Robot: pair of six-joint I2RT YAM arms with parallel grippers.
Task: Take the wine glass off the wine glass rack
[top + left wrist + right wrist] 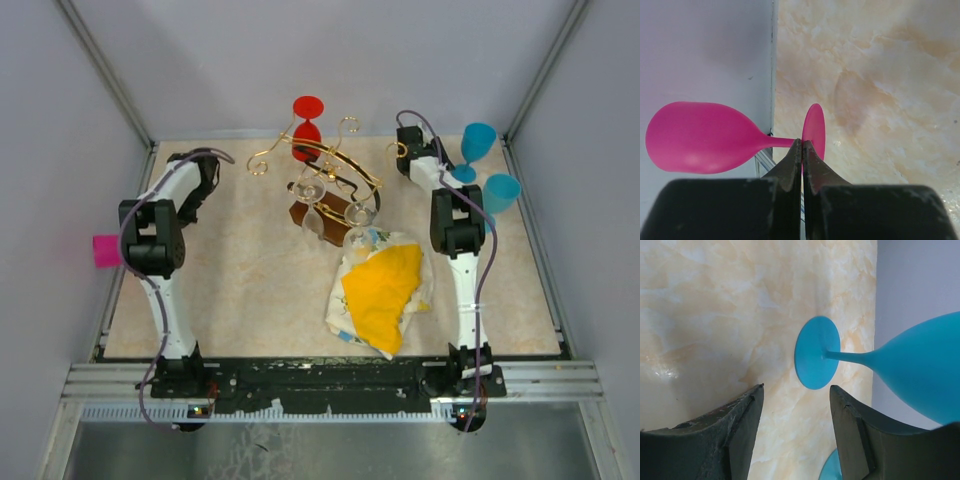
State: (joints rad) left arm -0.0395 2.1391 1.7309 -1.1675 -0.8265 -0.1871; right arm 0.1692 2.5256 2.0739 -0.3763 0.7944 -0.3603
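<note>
Blue glass (pixel 817 359) stands just ahead of the right gripper (pixel 796 389), jaws apart; left gripper (pixel 801 142) clamps a pink glass (pixel 700 137) by its stem. Back off straight, then reach left to the rack (pixel 345 163), where 2 clear glasses (pixel 310 190) hang.

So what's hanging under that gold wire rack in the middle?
One clear wine glass and another clear glass hang upside down under the rack, above its dark wooden base. They hide part of that base.
</note>
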